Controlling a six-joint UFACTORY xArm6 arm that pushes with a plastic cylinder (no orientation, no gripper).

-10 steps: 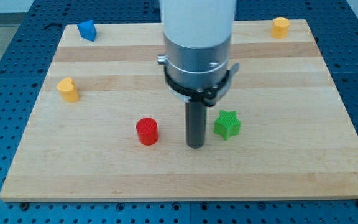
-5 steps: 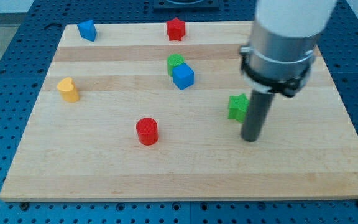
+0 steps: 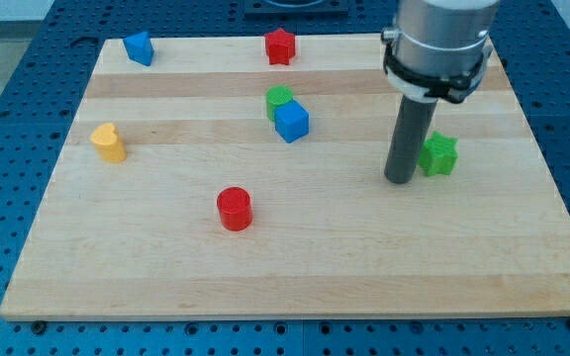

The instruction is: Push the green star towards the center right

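Note:
The green star lies on the wooden board at the view's centre right. My tip rests on the board just left of the star, touching or nearly touching its left side. The dark rod rises from the tip to the arm's grey and white body at the view's top right.
A blue cube sits against a green block at the upper middle. A red star and a blue block lie near the top edge. A yellow block is at the left, a red cylinder at the lower middle.
The green star has moved to the view's right and slightly up. My tip moved from left of it, passed on the right below it, and now stands at its left again.

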